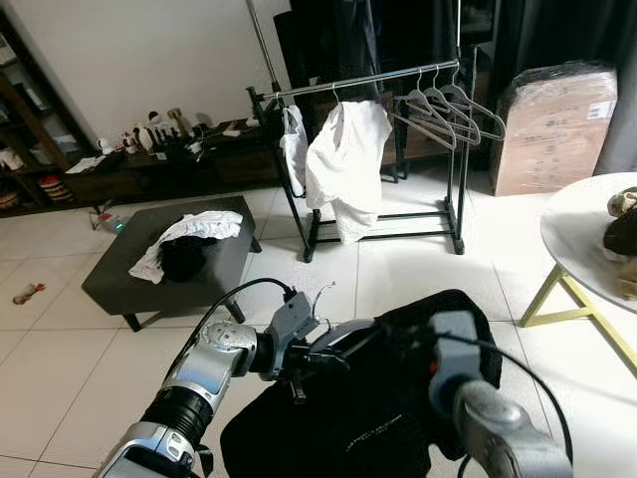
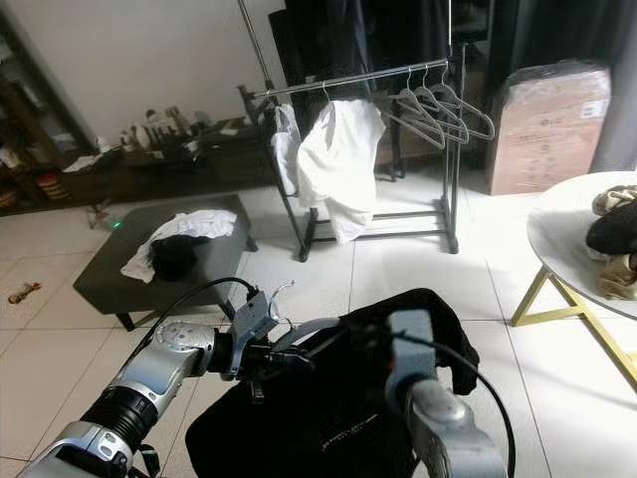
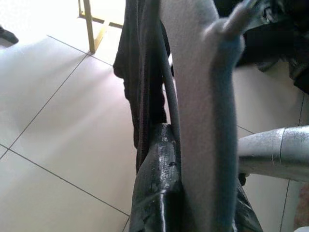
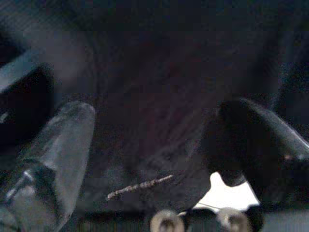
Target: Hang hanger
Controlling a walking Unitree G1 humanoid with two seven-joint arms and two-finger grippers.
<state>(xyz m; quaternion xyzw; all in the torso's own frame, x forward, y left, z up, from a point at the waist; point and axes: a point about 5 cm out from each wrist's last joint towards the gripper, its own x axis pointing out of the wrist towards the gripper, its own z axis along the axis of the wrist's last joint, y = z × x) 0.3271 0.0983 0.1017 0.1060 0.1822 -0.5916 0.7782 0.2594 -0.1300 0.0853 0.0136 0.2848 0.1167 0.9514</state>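
Low before the robot, left hand (image 1: 343,351) is clamped on the grey hanger (image 3: 203,96) bearing a black garment (image 1: 398,418). Right hand (image 4: 145,159) apparently spread open against dark fabric; clothes rack (image 1: 398,80) stands well apart.

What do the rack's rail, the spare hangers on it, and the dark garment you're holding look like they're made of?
Rail: looks like polished metal; thin, silvery, catching light. Spare hangers: grey with wire hooks; the arms may be plastic or coated, too small to tell. Dark garment: soft matte black fabric, folding limply, held at the left gripper.
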